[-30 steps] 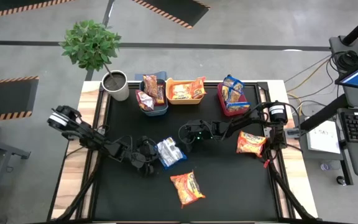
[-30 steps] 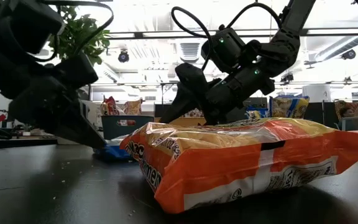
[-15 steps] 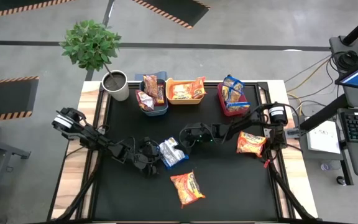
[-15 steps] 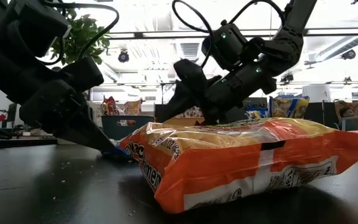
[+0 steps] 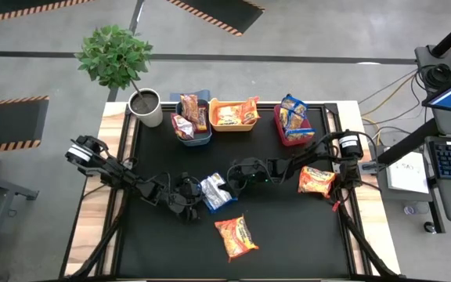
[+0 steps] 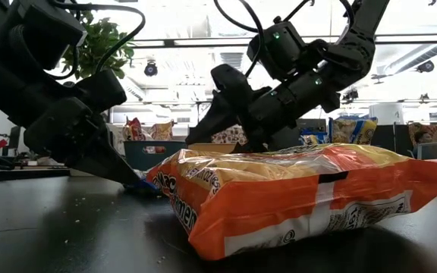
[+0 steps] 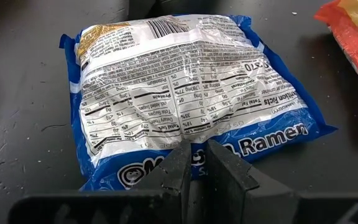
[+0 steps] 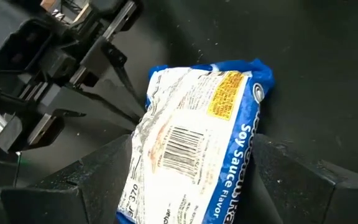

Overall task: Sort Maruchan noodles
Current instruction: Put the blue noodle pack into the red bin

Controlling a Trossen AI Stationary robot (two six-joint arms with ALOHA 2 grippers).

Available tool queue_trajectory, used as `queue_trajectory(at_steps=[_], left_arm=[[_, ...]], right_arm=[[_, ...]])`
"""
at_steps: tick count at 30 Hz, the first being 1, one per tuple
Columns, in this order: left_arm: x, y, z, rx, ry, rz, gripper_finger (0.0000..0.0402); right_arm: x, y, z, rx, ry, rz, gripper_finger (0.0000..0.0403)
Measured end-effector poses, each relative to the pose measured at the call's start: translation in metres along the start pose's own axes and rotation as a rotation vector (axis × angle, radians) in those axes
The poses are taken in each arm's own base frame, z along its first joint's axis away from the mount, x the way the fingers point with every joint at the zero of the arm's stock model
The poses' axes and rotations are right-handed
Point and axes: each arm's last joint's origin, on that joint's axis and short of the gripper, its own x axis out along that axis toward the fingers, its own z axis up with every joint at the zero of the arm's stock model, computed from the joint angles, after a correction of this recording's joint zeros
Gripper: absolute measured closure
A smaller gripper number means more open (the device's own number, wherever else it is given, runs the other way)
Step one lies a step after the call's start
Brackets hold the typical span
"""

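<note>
1. Table (image 5: 131, 258): black mat w/ wood edges, seen from above; both arms reach in toward the middle.
2. Potted plant (image 5: 116, 56) at the far left corner, white pot just beside the blue bin.
3. Three bins in a row along the far edge: blue bin (image 5: 198, 139) w/ dark red packets, yellow bin (image 5: 214, 124) w/ orange packets, red bin (image 5: 282, 135) w/ blue packets.
4. Left gripper (image 5: 196, 200): low on the mat, left of centre. Jaws narrow, nearly together, at the near edge of the blue packet (image 7: 185, 99), per the left wrist view.
5. Right gripper (image 5: 231, 178): just above the same packet's far end. Jaws wide; the packet end sits between them in the right wrist view, can't tell if touching.
6. Blue packet lies mid-table, back side up, nutrition label and barcode showing, between the two grippers.
7. Orange packet (image 5: 236, 236) flat on the mat nearer the front edge, apart from both grippers.
8. Second orange packet (image 5: 316, 181) by the right side of the mat, beside the right arm.
</note>
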Motion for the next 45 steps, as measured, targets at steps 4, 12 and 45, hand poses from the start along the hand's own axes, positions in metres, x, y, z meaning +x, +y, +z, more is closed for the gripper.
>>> queue_trajectory(at_steps=[4, 12, 45], left_arm=[[0.0, 0.0, 0.0, 0.0, 0.0, 0.0, 0.0365], [0.0, 0.0, 0.0, -0.003, -0.004, -0.002, 0.0365], [0.0, -0.001, 0.004, -0.027, -0.063, 0.011, 0.0365]], right_arm=[[0.0, -0.001, 0.0, -0.009, -0.005, -0.011, 0.0083], [0.021, -0.016, -0.015, -0.009, -0.035, 0.049, 0.0083], [0.018, -0.009, -0.011, -0.077, -0.02, 0.134, 0.0257]])
